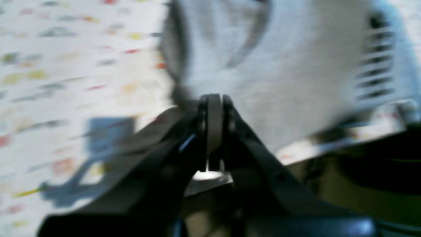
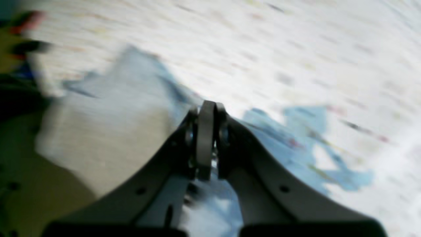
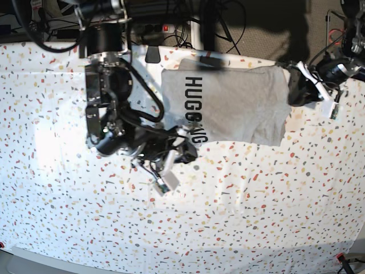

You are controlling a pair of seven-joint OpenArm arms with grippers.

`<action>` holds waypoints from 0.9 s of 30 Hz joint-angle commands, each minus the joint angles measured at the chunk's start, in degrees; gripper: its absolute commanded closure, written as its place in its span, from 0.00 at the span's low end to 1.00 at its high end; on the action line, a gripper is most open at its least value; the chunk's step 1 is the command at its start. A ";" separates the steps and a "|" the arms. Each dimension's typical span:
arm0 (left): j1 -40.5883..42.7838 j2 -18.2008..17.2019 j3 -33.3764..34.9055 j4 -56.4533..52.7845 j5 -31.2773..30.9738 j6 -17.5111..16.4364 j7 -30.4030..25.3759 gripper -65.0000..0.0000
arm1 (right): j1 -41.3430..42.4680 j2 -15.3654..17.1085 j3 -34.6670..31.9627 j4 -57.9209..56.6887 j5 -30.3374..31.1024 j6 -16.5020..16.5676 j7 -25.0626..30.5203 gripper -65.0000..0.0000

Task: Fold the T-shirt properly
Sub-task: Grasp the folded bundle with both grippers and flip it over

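Both grippers were clamped tight at this point. The left gripper (image 1: 214, 131) had its jaws pressed right together, and in its wrist view the grey cloth sat just past the tips. I couldn't honestly tell if any fabric was pinched in there, it was way too blurry. Same story with the right gripper (image 2: 206, 138): jaws together, cloth off to one side of it, no clear pinch visible.

From the base view the right gripper (image 3: 185, 149) sat at the shirt's lower corner by the end of the lettering, and the left gripper (image 3: 302, 85) was at the opposite edge near the table's back corner.

The T-shirt (image 3: 239, 103) lay near the back edge of the speckled table (image 3: 256, 217), lettering side up, reading "HUGGING". It looked like a compact rough rectangle with no sleeves sticking out, so I'd guess some folding was done. The edges were still uneven though, so I'd call it partway, with at least a final fold and a tidy-up left.

The base view gave the whole layout and the lettering, which the left wrist camera caught only as a blur. The wrist views gave the closed jaws up close, plus what looked like the collar (image 1: 250, 36), and the gripper shadows on the tablecloth.
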 commanded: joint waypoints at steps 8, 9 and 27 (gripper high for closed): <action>1.33 8.79 -0.39 0.98 0.11 -1.27 -0.92 1.00 | 1.01 1.09 -0.26 -8.48 -5.42 0.47 9.53 1.00; 1.62 9.92 -0.39 0.94 2.29 -1.27 -0.92 1.00 | 1.18 1.09 -0.26 -9.90 -5.68 0.47 9.62 1.00; -11.61 16.90 -0.35 -25.22 28.44 -1.27 -12.70 1.00 | -0.48 3.76 -0.26 -16.48 -12.33 0.47 13.31 1.00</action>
